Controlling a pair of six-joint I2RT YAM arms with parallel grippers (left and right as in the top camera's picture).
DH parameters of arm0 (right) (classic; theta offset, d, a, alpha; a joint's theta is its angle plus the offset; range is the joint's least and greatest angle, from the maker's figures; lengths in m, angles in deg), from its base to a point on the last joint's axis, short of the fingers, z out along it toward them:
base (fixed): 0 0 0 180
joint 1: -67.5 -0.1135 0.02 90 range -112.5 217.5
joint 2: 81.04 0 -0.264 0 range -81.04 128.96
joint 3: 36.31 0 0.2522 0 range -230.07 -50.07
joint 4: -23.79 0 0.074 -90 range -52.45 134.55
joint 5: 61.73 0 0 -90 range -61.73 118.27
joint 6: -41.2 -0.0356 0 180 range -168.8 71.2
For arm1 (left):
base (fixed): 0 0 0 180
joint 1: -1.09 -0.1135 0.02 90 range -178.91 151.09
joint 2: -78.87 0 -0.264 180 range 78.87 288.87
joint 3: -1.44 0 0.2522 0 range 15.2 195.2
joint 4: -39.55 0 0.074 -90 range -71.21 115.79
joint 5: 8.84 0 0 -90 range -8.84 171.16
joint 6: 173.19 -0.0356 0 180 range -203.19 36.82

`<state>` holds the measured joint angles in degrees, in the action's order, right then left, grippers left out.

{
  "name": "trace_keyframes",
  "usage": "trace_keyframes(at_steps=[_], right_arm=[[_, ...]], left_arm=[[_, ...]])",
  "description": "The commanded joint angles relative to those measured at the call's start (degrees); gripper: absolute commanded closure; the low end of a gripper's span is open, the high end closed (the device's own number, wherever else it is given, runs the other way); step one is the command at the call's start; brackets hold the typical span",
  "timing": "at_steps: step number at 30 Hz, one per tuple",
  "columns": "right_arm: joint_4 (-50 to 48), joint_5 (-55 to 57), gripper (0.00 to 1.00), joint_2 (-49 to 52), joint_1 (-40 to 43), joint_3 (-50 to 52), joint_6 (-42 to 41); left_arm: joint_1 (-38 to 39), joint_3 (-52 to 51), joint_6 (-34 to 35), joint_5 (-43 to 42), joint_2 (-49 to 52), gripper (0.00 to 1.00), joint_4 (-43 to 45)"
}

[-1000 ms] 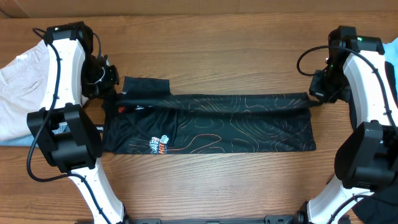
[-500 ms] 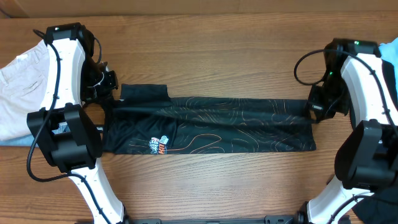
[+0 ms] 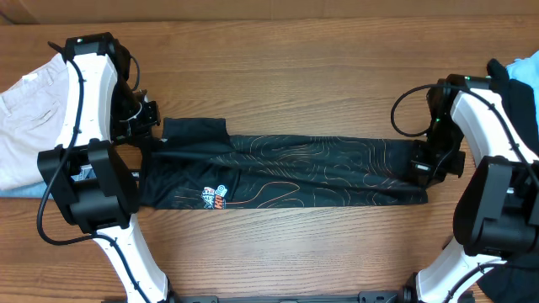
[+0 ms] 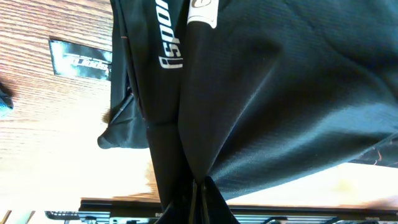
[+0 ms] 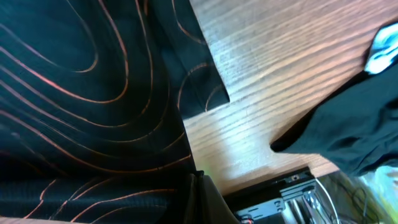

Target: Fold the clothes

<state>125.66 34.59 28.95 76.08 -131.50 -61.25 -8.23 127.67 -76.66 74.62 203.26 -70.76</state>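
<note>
Jersey [image 3: 286, 172] lies stretched across table [image 3: 286, 76], each arm's jaws clamped on one end.

The jersey [image 3: 286, 168] was thin and black, crossed by fine orange-red contour lines. It lay on the wooden table [image 3: 295, 67] as a long, narrow band running left to right, folded lengthwise with its upper edge doubled over toward the front. A short black flap [image 3: 195, 130] stuck out past the band's far edge near the left end. A small white-and-orange logo [image 3: 216, 197] sat near the front edge on the left. In the left wrist view white lettering [image 4: 169, 34] showed on the hanging, creased fabric; both ends were gathered into tight pinches.
</note>
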Motion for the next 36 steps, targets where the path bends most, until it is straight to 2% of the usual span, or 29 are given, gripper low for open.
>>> trace_keyframes(at_steps=[1,11,30,32,34,36], right_arm=[[-0.07,-0.02,0.96,-1.55,0.17,1.4,-1.14],[-9.29,0.0,0.96,-1.55,0.17,1.51,-1.14],[-20.44,0.0,0.96,-1.55,0.17,1.57,-1.38],[-21.14,-0.02,0.9,-1.55,0.15,1.57,-1.36],[-21.46,-0.02,0.73,-1.53,0.17,1.57,-1.36],[-21.44,-0.02,0.68,-1.53,0.17,1.57,-1.36]], left_arm=[[0.74,-0.37,1.01,2.12,-1.73,0.96,-0.28],[2.62,-0.79,1.46,3.78,-1.73,0.96,-0.28],[4.31,-0.79,2.89,7.1,-1.73,0.96,0.35],[4.59,-0.85,3.04,7.58,-1.73,0.96,0.35],[4.59,-0.9,3.48,8.07,-1.73,0.96,0.15],[4.59,-1.03,4.09,8.94,-1.73,0.96,0.07]])
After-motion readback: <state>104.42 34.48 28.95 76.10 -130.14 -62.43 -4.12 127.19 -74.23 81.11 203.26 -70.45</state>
